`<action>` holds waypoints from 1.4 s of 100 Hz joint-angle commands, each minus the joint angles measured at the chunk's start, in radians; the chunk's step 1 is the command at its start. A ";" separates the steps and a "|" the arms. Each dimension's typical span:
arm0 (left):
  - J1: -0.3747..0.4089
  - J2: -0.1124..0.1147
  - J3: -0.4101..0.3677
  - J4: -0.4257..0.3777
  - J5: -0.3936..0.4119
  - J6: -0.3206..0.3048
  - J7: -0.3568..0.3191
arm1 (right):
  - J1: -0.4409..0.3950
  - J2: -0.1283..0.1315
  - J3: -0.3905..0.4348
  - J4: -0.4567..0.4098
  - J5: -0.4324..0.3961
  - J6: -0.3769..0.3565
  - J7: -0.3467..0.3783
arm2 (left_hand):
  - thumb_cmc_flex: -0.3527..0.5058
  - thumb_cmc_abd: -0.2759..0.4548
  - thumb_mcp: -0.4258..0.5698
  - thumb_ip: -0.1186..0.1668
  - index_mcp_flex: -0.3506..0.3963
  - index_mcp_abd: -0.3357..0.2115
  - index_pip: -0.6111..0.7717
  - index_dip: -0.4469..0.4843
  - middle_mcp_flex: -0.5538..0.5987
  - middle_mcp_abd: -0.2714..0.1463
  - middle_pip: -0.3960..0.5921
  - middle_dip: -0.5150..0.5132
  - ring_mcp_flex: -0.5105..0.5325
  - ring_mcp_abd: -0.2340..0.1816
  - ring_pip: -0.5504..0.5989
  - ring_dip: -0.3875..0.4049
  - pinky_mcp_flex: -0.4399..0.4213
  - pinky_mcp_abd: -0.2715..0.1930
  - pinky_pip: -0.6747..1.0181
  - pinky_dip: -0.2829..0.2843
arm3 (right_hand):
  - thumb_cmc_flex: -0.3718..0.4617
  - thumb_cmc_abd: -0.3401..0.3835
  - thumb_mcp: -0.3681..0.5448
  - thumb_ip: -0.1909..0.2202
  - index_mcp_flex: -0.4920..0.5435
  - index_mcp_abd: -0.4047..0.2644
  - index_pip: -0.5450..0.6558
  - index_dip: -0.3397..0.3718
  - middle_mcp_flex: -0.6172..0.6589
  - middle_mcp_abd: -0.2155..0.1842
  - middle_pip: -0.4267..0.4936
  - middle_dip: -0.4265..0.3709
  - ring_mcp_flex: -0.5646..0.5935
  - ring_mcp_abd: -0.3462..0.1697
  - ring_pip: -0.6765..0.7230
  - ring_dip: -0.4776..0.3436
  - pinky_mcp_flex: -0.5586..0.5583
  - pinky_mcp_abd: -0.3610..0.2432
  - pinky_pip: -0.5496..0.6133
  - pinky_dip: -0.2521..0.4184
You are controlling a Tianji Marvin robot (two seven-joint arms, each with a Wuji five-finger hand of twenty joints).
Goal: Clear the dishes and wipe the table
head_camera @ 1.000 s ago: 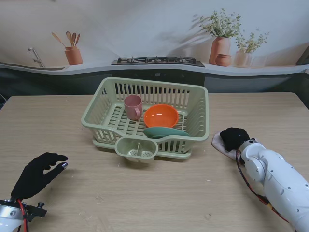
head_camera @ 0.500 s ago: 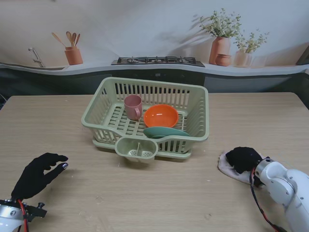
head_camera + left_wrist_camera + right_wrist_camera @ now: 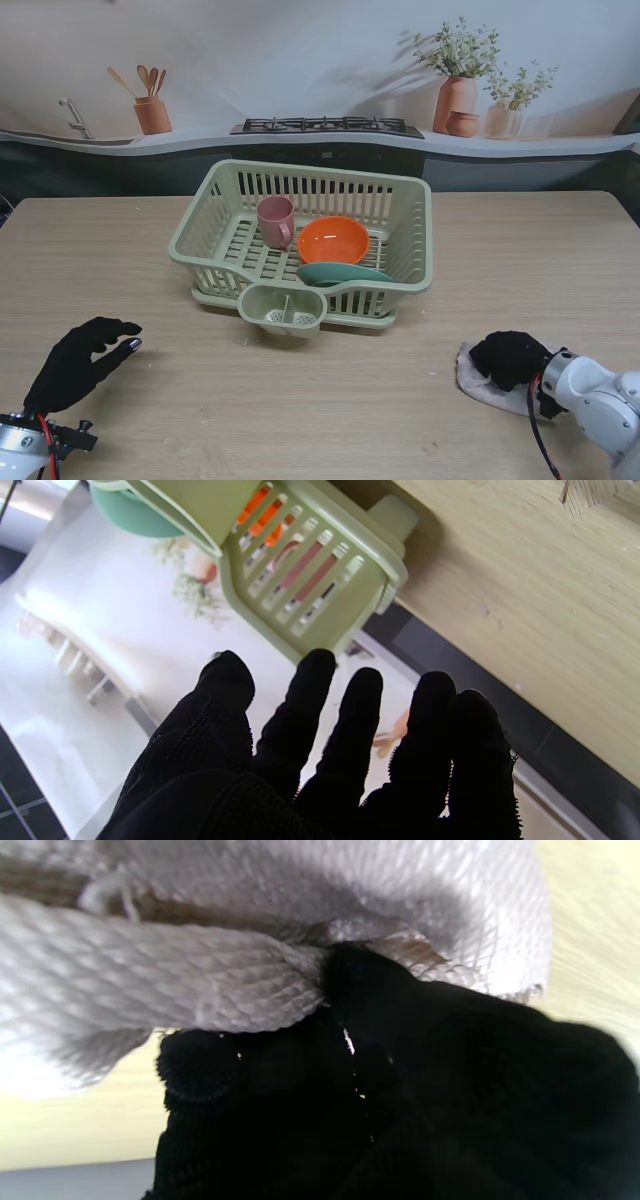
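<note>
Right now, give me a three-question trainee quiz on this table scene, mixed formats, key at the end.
1. True or false: the pink cup stands on the table outside the rack.
2. Which hand presses on the cloth? A) left hand B) right hand C) neither
3. Fill in: the dish lying nearest me in the rack, beside the orange bowl, is the ____ plate.

Key: 1. False, it is inside the rack. 2. B; the left hand is open and holds nothing. 3. green.
</note>
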 commanded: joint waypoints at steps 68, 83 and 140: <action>0.003 -0.003 -0.002 0.005 -0.006 -0.011 -0.006 | -0.027 -0.006 -0.092 -0.021 0.016 -0.009 0.094 | 0.010 0.047 -0.029 0.029 0.037 -0.013 -0.012 0.009 0.007 0.012 -0.006 -0.015 0.008 0.014 -0.006 0.004 -0.009 -0.002 0.024 0.010 | 0.024 0.072 0.017 -0.014 0.102 -0.133 -0.114 -0.060 -0.004 0.008 -0.055 -0.019 0.041 -0.010 0.010 0.001 -0.013 -0.023 0.003 0.004; 0.004 -0.003 -0.004 0.006 -0.007 -0.015 -0.010 | -0.073 -0.010 0.004 -0.007 -0.061 -0.016 0.054 | 0.010 0.047 -0.029 0.029 0.036 -0.012 -0.012 0.009 0.007 0.013 -0.007 -0.015 0.008 0.016 -0.006 0.004 -0.009 -0.002 0.024 0.010 | 0.026 0.071 0.018 -0.014 0.102 -0.132 -0.114 -0.059 -0.006 0.010 -0.055 -0.019 0.041 -0.009 0.009 0.001 -0.017 -0.022 0.001 0.004; 0.007 -0.003 -0.005 0.010 -0.011 -0.028 -0.010 | -0.098 -0.005 0.014 -0.048 -0.057 -0.056 0.098 | 0.009 0.046 -0.027 0.029 0.038 -0.013 -0.011 0.010 0.008 0.014 -0.007 -0.015 0.009 0.014 -0.006 0.004 -0.009 -0.002 0.024 0.010 | 0.024 0.076 0.016 -0.015 0.101 -0.132 -0.114 -0.057 -0.010 0.011 -0.052 -0.018 0.040 -0.009 0.008 0.004 -0.020 -0.020 0.002 0.007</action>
